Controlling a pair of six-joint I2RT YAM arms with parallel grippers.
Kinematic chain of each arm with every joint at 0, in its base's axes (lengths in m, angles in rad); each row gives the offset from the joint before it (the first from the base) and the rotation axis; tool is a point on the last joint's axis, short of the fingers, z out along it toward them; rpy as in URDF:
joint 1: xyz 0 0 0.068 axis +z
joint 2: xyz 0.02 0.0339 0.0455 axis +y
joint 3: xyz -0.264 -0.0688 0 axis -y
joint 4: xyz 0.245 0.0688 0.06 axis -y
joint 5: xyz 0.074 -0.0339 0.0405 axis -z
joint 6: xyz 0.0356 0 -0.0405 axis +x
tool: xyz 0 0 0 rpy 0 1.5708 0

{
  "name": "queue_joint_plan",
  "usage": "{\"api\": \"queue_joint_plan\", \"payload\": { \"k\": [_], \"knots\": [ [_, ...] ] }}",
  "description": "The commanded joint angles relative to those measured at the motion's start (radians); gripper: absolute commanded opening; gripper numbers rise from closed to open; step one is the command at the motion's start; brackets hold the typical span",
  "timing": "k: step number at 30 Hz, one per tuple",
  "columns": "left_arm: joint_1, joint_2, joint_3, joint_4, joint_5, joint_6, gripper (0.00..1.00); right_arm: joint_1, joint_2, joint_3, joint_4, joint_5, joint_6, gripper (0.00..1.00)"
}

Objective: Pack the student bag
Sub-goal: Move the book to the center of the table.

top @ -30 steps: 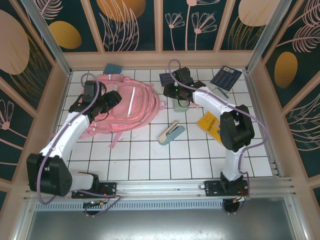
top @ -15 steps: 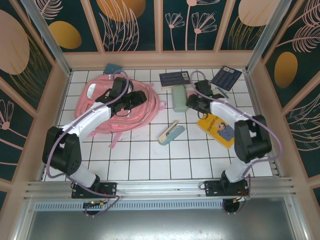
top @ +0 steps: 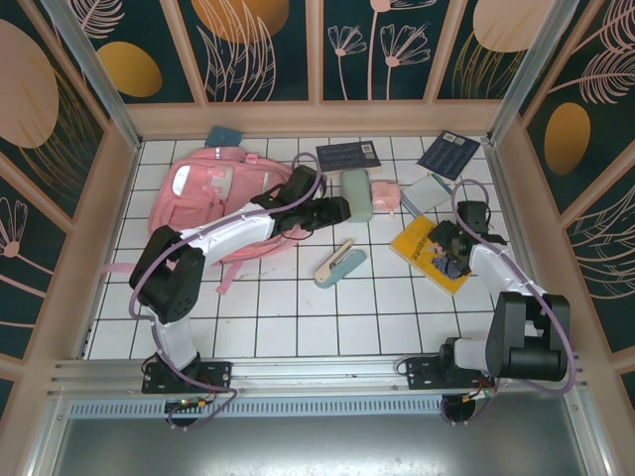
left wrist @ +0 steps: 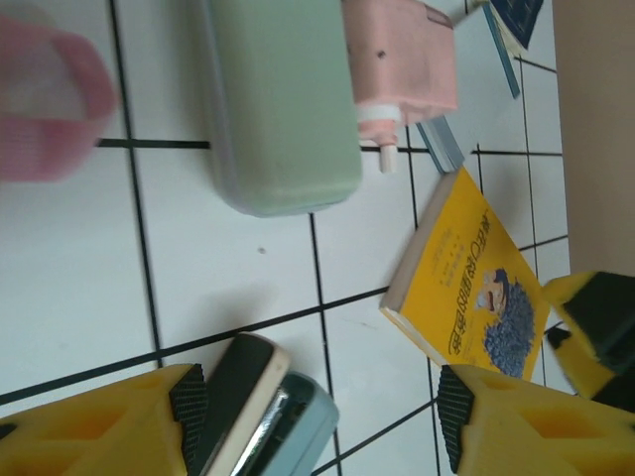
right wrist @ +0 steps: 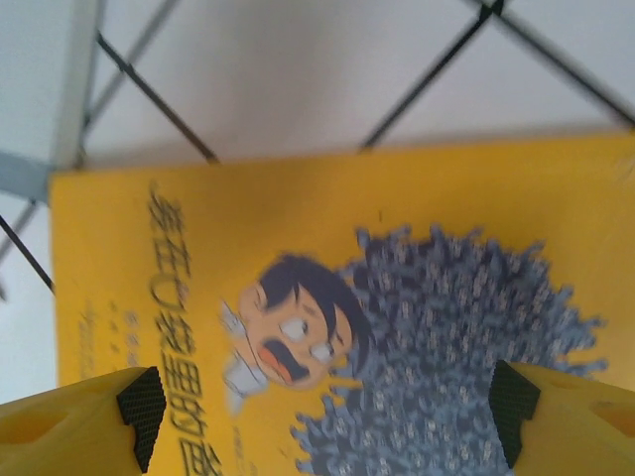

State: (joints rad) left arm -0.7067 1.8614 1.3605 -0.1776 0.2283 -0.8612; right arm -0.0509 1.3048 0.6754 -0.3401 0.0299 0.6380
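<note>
Hovering the right gripper (right wrist: 327,397), fingers spread and empty, over the flat yellow paperback book (right wrist: 198,228), likely lining up a pick, and holding the left gripper (left wrist: 322,402), also spread and empty, near the pale green rounded case (left wrist: 283,109), with the large soft pink fabric student bag (top: 210,184) lying at the far left.

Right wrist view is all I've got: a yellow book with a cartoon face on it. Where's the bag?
Observer: The pink bag lies at the far left of the table. The book is near the right edge, well apart from it.
Operator: What's the other arm doing?
Observer: The left gripper hangs open beside a green case, just right of the bag.
Operator: Anything else lying about?
Observer: A blue-and-cream stapler lies mid-table, between the bag and the book.
</note>
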Motion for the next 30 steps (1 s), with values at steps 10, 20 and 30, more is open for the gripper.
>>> {"api": "queue_joint_plan", "payload": {
  "k": [10, 20, 30],
  "knots": [
    [-0.067, 0.057, 0.023, 0.061, -0.027, -0.074, 0.61, 0.217, -0.017, -0.133, 0.116, -0.242, 0.194, 0.88],
    [-0.125, 0.061, -0.008, 0.101, -0.054, -0.119, 0.51, 0.375, -0.068, 0.031, 0.012, -0.117, 0.166, 0.87],
    [-0.214, 0.213, 0.146, 0.081, -0.056, -0.152, 0.38, 0.121, -0.034, 0.027, 0.059, -0.104, -0.027, 0.81]
  ]
}}
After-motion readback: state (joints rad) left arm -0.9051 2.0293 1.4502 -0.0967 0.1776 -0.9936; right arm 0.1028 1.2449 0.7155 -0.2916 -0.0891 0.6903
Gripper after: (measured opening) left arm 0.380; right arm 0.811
